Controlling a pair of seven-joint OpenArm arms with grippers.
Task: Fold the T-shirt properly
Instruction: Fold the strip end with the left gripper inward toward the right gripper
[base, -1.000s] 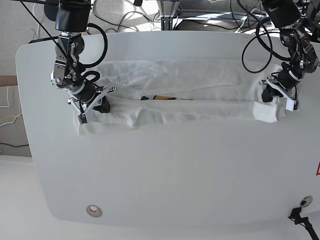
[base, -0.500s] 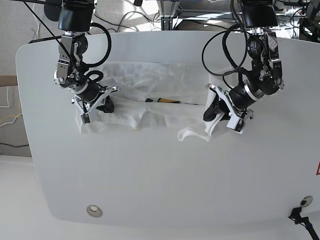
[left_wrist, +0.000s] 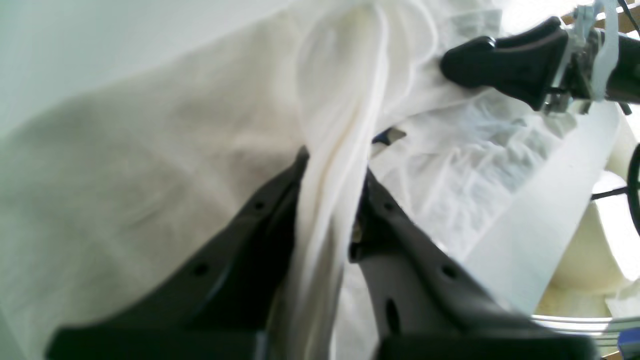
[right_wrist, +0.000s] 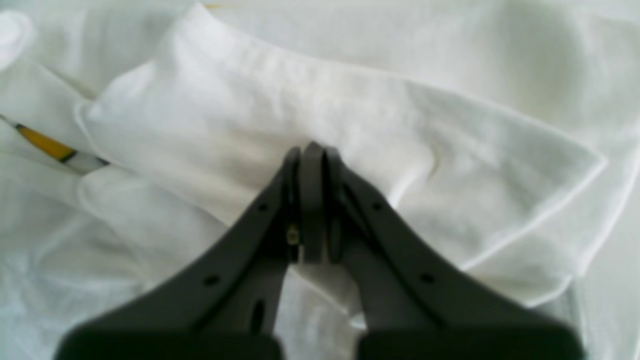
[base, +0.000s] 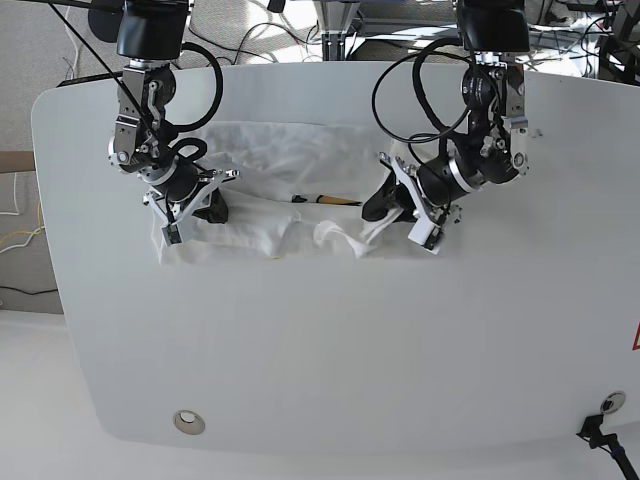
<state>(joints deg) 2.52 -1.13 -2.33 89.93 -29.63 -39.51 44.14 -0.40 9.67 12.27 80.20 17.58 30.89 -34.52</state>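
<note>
The shirt (base: 290, 195) lies across the far half of the table (base: 300, 360) as a long band, its long axis running from one gripper toward the other. The left gripper (base: 385, 222) has its jaws clamped on a bunched rope of cloth; in the left wrist view the fabric (left_wrist: 340, 165) runs straight out from between the jaws and away toward the other arm, so the shirt sits ahead of these jaws and slightly below them. The held end trails back as a loose hump just off the fingertips, between the two arms.

The right gripper (base: 190, 215) has its jaws pressed together. In the right wrist view the tips (right_wrist: 310, 165) meet over a folded flap of the shirt, and cloth shows under and behind them, but I cannot tell for sure whether a layer is pinched or merely pressed down. The shirt spreads ahead of these jaws and to both sides.

My reading is that the left arm is carrying its end along the long axis toward the right gripper, which anchors the opposite end. The left jaws are nearer the loose middle, and the fold depends on laying that end down square across the band.

No writing can be read. Only a short yellow and dark stripe of print (base: 322, 199) (right_wrist: 47, 145) peeks out of a fold between the grippers, also visible off to one side of the right jaws.
</note>
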